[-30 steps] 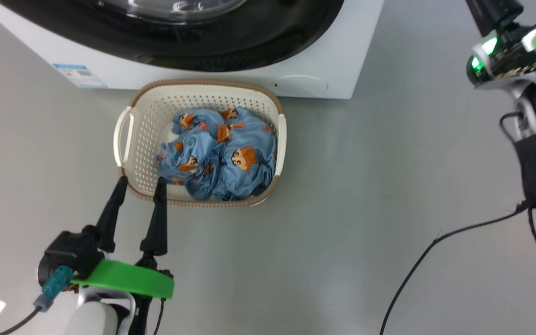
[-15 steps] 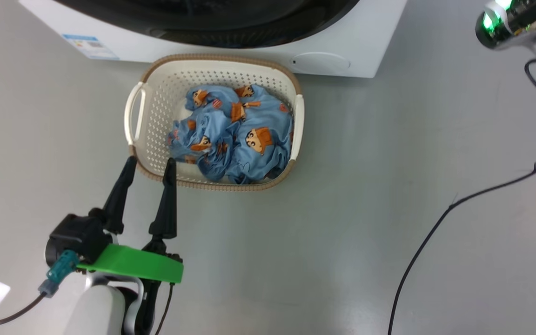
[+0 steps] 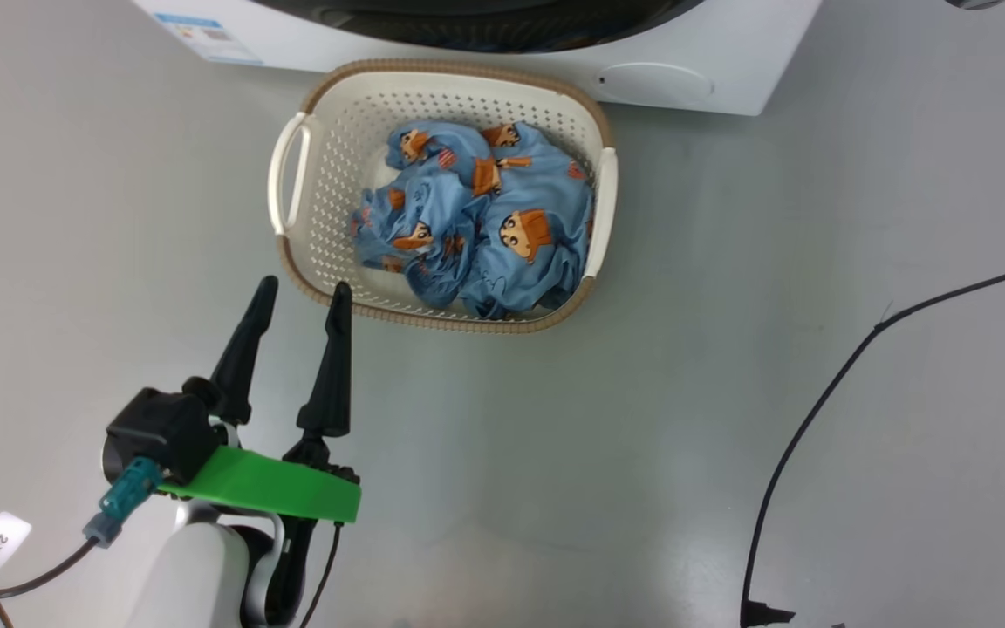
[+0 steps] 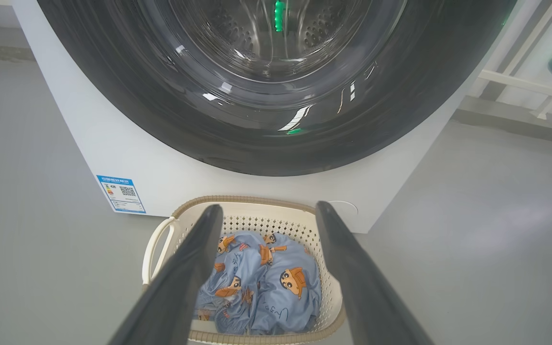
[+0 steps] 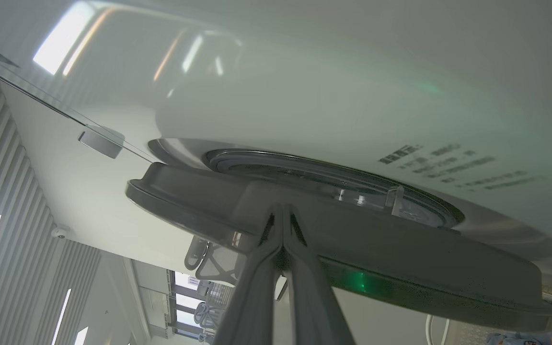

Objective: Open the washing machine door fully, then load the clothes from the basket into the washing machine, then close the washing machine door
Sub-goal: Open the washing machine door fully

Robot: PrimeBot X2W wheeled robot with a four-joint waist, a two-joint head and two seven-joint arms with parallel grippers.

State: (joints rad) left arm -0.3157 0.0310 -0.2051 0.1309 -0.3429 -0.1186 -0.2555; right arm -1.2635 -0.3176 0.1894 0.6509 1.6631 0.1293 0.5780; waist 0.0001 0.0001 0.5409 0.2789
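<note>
Clothes (image 3: pixel 476 218) fill the basket (image 3: pixel 328 174), left gripper (image 3: pixel 305 283) spread by its near-left corner; right wrist view adds the right gripper (image 5: pixel 283 209), pressed together, at the rim of the washing machine door (image 5: pixel 400 261).

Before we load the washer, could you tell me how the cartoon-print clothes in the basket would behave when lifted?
The clothes lie crumpled in soft folds, so probably floppy and light. Bunched together in the basket, they may lift as one clump.

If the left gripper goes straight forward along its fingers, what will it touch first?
Probably the washing machine, at its front or door: the open left gripper points there. It likely passes above the basket rim and the clothes; height is unclear.
</note>
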